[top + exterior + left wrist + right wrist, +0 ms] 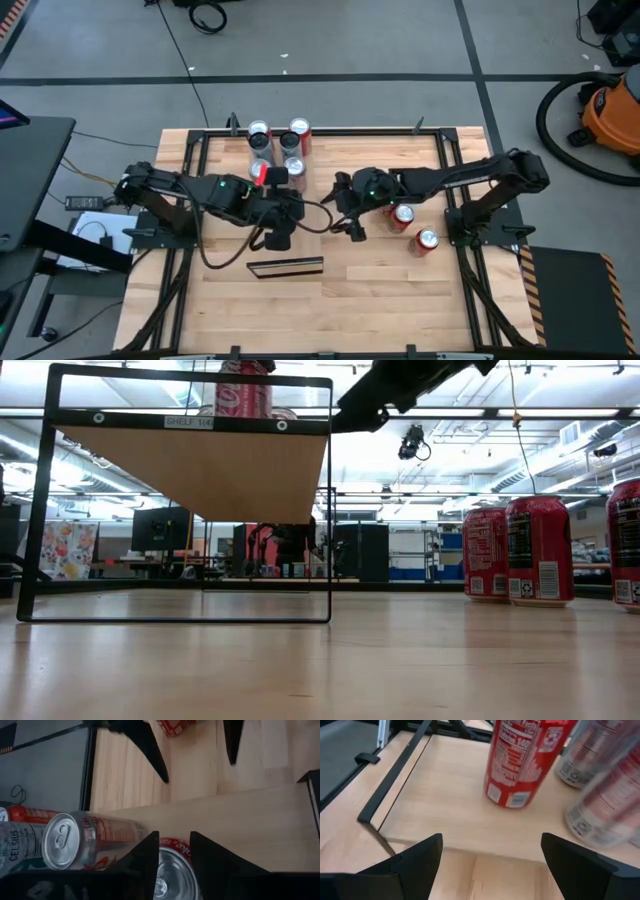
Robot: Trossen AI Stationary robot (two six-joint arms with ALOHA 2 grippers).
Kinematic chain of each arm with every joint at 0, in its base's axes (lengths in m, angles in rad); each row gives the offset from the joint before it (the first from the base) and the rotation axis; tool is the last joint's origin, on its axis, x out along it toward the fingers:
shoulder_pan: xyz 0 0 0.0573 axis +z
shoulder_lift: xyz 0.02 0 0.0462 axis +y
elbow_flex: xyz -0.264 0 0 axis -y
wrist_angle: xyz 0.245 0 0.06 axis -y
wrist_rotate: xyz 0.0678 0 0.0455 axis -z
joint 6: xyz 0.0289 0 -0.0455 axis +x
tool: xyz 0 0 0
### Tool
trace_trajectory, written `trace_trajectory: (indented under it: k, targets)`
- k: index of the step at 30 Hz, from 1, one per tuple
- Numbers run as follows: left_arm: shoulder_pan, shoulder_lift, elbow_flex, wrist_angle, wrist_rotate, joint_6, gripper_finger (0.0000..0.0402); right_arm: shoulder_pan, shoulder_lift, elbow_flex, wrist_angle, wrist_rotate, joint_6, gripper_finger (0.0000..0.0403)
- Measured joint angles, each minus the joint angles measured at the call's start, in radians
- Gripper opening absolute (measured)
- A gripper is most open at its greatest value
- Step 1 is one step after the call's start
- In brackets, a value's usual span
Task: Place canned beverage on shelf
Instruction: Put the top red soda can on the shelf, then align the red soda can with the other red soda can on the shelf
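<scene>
Wood table [380, 300] carries black-framed shelf [200, 465], two red cans [243, 390] on it; three red cans [415, 228] on tabletop beside right gripper [352, 212].

Bright, even light falls from ceiling strips, which glare white behind the shelf [195, 465] in the low view. Its underside sits in shade. The counter [320, 660] shows soft sheen and faint shadows. Just beyond the right claw [490, 857], silver cans [605, 800] smear with blur; the red can [522, 762] stays sharp.
</scene>
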Motion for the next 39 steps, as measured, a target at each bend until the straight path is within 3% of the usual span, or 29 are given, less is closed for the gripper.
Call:
trace_trajectory:
  k: [6, 19, 27, 33, 39]
  targets:
    - [0.027, 0.008, 0.002, -0.053, -0.008, -0.029, 0.0121, 0.001, -0.049, 0.0, -0.068, 0.013, 0.0, 0.0349]
    - [0.039, 0.008, 0.001, -0.155, -0.044, -0.061, 0.0121, 0.019, -0.212, 0.0, -0.233, 0.157, 0.01, 0.0348]
    - [0.039, 0.008, 0.0, -0.225, -0.141, -0.059, 0.0121, 0.049, -0.288, 0.0, -0.28, 0.216, 0.018, 0.0348]
    - [0.036, 0.008, 0.0, -0.179, -0.143, -0.014, 0.0121, 0.05, -0.298, 0.0, -0.306, 0.24, 0.026, 0.0348]
    - [0.001, 0.008, 0.0, -0.075, -0.142, 0.038, 0.0121, 0.05, -0.298, 0.0, -0.457, 0.245, 0.084, 0.0348]
